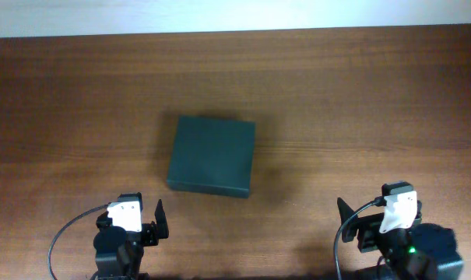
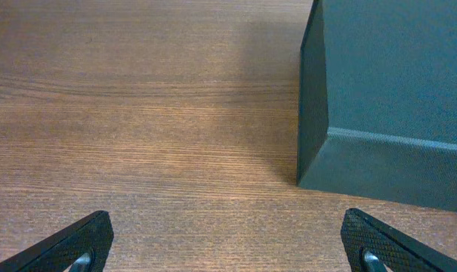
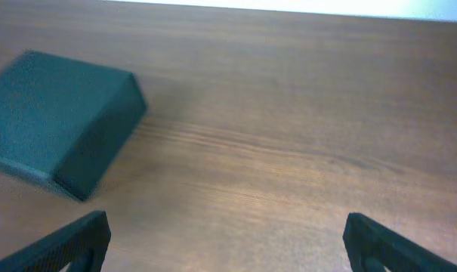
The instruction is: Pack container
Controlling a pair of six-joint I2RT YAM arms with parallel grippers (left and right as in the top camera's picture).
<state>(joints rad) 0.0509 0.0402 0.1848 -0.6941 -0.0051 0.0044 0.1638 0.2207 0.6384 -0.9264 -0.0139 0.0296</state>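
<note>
1. A dark green, matte, rectangular container (image 1: 211, 155) is seen from overhead, lying flat on a brown wooden table (image 1: 360, 85). It is closed, so only its plain flat top is shown.
2. The left gripper (image 2: 226, 230) is found on the near side of the container and a little to its left, apart from it.
3. The left gripper's jaws are spread wide. Nothing is held, and only bare wood is seen between them.
4. In the left wrist view, one lower corner of the container is seen ahead and to the right of that gripper. It is not touched.
5. The right gripper (image 3: 226, 227) is found on the near side of the container and far to its right, well apart from it.
6. Its jaws are likewise spread wide, and nothing is gripped.
7. In the right wrist view, the container is seen at the far left, slightly blurred, with one corner turned towards the gripper.
</note>
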